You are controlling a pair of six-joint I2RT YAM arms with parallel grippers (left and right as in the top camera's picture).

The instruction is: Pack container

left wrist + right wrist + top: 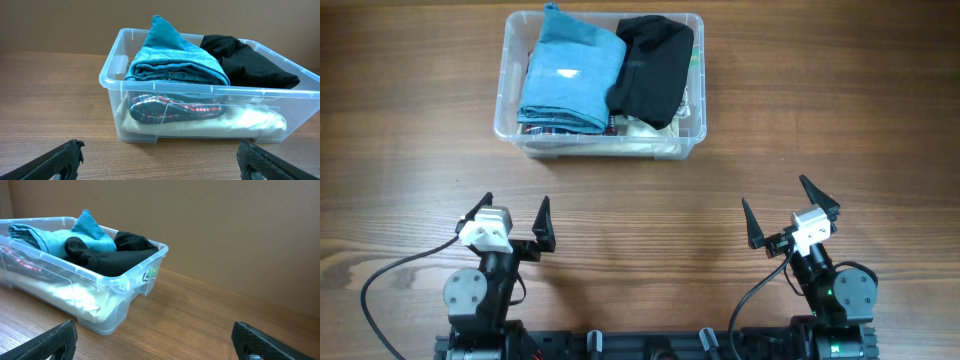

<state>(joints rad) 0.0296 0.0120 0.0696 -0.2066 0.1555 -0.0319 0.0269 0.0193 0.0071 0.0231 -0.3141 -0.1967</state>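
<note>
Container (603, 148) sits on tabletop (820, 120) well ahead of both tools, holding folded blue jeans (570, 70) beside black garment (655, 65). Left tool (515, 213) and right tool (777, 202) spread wide, empty.

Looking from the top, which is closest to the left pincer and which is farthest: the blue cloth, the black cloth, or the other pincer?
From the left pincer:
1. Blue cloth, in the left side of the container.
2. Black cloth, in the container's right side.
3. Right pincer, far over on the right, outside the container.
</note>
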